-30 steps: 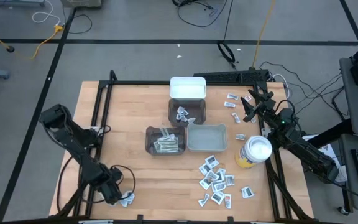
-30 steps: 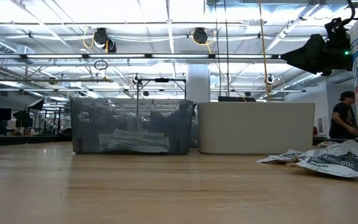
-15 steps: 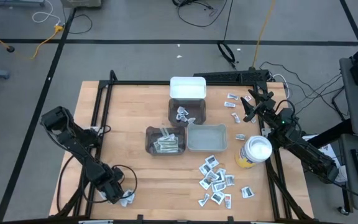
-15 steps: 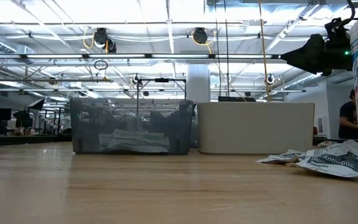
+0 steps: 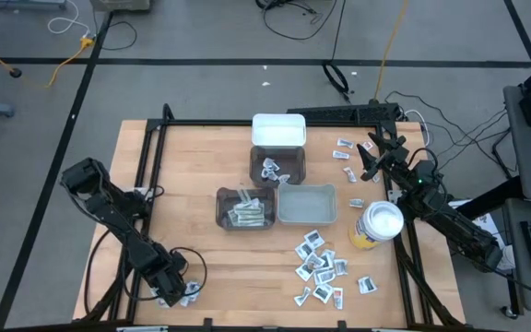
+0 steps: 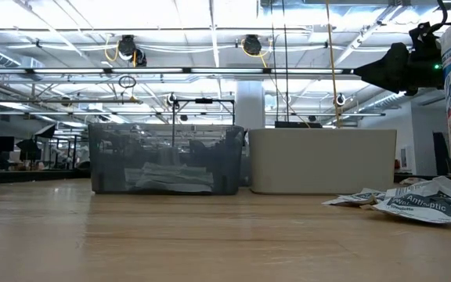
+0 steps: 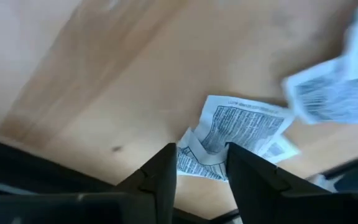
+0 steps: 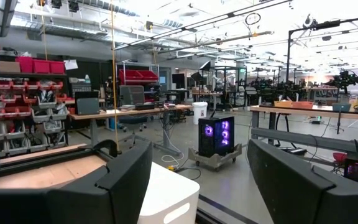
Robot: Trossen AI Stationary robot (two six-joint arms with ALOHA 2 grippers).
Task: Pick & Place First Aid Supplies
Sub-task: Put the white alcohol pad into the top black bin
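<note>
My left gripper [image 5: 171, 290] is low over the table's near left part, closing on a white sachet with dark print [image 7: 229, 134]. A second sachet [image 7: 337, 93] lies just beside it; both show as a small white cluster [image 5: 190, 294] in the high view. More sachets lie in a pile [image 5: 321, 267] at the near right, and a few small packets [image 5: 347, 157] lie at the far right. My right gripper [image 5: 369, 159] is open and empty above the table's far right part. The sachet's near, crumpled end [image 7: 197, 158] lies between my left gripper's two fingers [image 7: 160, 177], which are still apart. The fingers slant down from above. The rest of the sachet spreads out flat beyond the fingertips, toward the wood; whether it is lifted clear I cannot tell.
A white-lidded bin [image 5: 278, 130], a dark bin [image 5: 276, 166] with packets, a dark bin [image 5: 245, 207] with strip wrappers and a pale grey bin [image 5: 306, 204] stand mid-table. A yellow canister with a white lid [image 5: 376, 226] stands at the right. A black frame rail [image 5: 146, 175] borders the table.
My left gripper has moved a little toward the table's near edge, down to the white sachets at the near left. My right arm has kept still.
</note>
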